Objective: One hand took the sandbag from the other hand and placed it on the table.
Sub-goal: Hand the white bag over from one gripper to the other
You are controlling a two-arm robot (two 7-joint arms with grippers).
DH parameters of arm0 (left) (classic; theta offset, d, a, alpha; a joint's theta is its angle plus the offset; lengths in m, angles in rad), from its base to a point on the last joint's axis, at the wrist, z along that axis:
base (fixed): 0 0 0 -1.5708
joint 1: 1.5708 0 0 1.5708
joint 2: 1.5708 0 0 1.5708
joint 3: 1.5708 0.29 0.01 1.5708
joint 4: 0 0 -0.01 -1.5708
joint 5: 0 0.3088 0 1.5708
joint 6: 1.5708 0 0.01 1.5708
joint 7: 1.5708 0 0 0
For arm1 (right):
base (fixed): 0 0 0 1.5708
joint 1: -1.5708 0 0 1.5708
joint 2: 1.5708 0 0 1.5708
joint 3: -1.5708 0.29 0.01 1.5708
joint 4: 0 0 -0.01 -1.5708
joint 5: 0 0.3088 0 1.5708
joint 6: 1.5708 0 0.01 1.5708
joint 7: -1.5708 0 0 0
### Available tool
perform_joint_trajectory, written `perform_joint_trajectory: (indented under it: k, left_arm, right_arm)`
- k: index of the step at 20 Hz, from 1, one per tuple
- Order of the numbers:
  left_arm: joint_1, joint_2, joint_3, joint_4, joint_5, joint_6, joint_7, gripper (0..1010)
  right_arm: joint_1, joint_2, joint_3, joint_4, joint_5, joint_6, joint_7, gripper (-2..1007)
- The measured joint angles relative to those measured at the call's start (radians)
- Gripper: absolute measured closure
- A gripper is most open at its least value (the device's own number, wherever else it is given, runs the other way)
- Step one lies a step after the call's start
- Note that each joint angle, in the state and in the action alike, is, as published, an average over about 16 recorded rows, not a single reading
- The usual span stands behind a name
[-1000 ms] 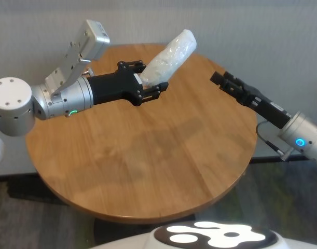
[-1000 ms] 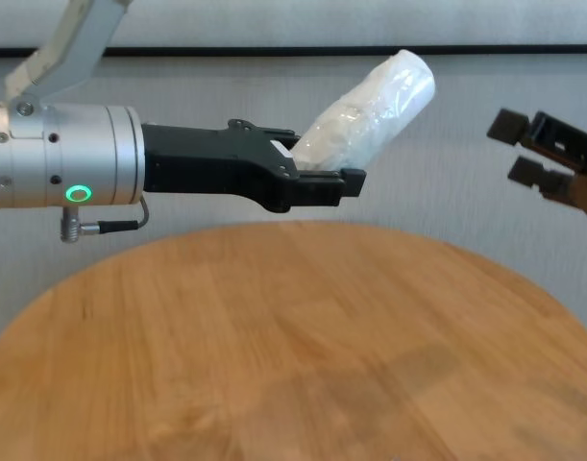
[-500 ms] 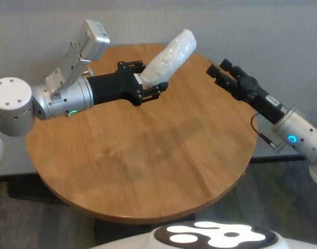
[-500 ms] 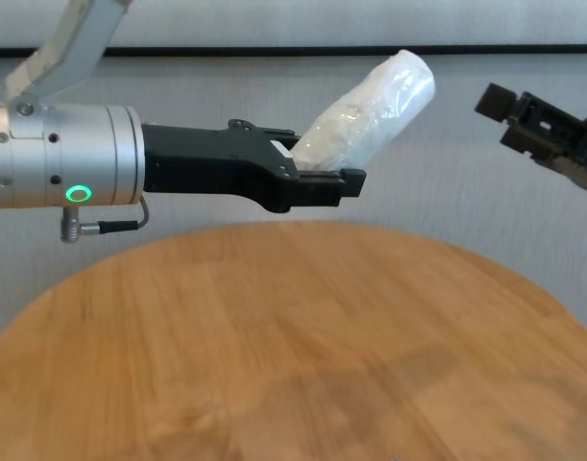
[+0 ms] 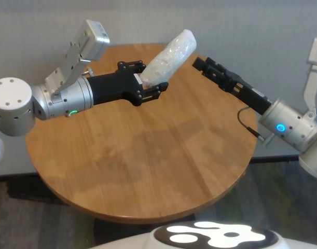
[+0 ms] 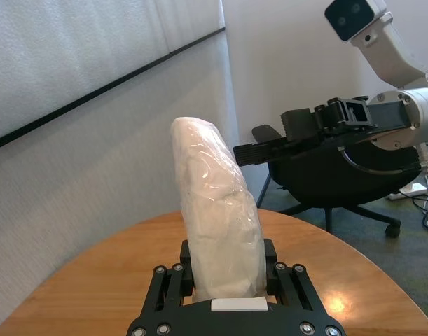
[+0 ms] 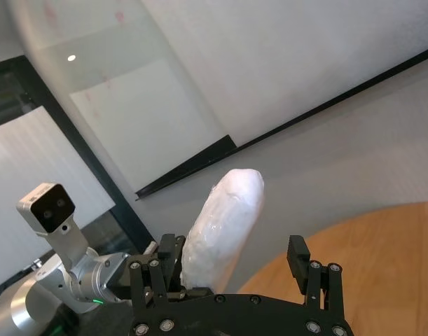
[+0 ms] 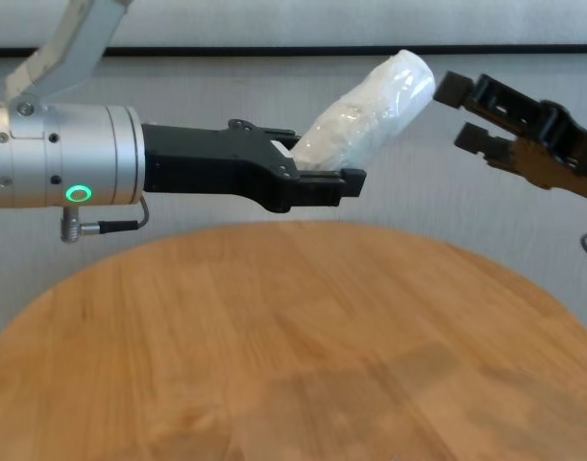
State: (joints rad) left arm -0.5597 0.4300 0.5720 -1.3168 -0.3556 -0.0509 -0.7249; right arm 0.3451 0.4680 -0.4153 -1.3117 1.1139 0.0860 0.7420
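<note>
Grey wall panels with a dark horizontal strip fill the background on my screens, and in front of them stands the round wood-grain table (image 5: 142, 171), its honey-brown top filling the lower part of my chest feed. My left claw (image 5: 148, 85), the one on the silver wrist with the green ring light, hangs above the far side of the table with its fingers pressed onto the lower end of the sandbag (image 5: 168, 57). I see the white, plastic-wrapped bag sticking up and out of that grip at a slant, its rounded free end well clear of the tabletop. On the left wrist feed the bag rises straight out from between the two black fingers (image 6: 287, 280), which clamp it on both sides. My right claw (image 5: 201, 65), on the wrist with the blue-cyan light, reaches in from the right side with its fingers spread wide; on the chest feed its tips sit just beside the top end of the bag, not touching it. On the right wrist feed the bag lies ahead of the gap between the spread fingers (image 7: 300, 255). Behind the table, on the left wrist feed, I can make out a black office chair (image 6: 340, 182).
</note>
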Motion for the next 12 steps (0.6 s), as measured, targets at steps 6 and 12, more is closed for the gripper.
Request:
perform_joint_trajectory:
  k: [6, 12]
  left_arm:
    - [0.0, 0.0, 0.0, 0.0, 0.0, 0.0, 0.0, 431]
    - [0.0, 0.0, 0.0, 0.0, 0.0, 0.0, 0.0, 431]
  right_arm:
    - [0.041, -0.021, -0.027, 0.029, 0.034, 0.048, -0.006, 3]
    - [0.081, -0.045, -0.054, 0.066, 0.052, 0.063, -0.004, 3]
